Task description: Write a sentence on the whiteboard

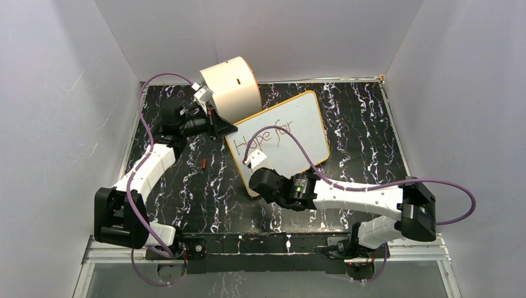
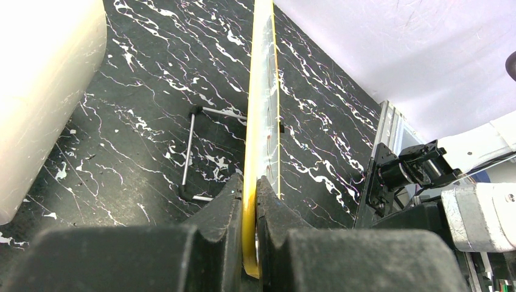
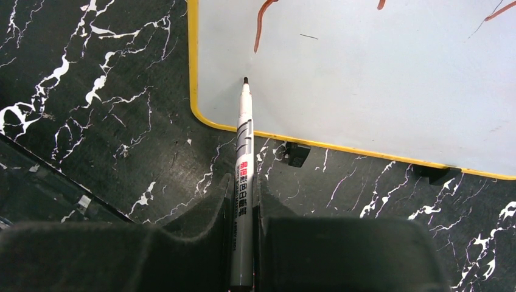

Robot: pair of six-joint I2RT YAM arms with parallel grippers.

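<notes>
The whiteboard (image 1: 305,124) lies tilted on the black marbled table, with "Hope for" as the sentence (image 1: 267,135) in red-brown strokes along its upper part. My left gripper (image 1: 224,129) is shut on the board's far-left corner; in the left wrist view the yellow rim (image 2: 249,207) is pinched between the jaws. My right gripper (image 3: 243,194) is shut on a white marker (image 3: 244,152). The marker's dark tip (image 3: 246,80) is at the board's surface near its lower-left corner, below the first stroke (image 3: 261,27). I cannot tell if it touches.
A cream cylinder drum (image 1: 232,87) stands behind the board's left corner. A small red-brown cap (image 1: 205,164) lies on the table left of the board. Black clips (image 3: 296,153) sit under the board's near edge. A bent metal rod (image 2: 190,152) is under the board.
</notes>
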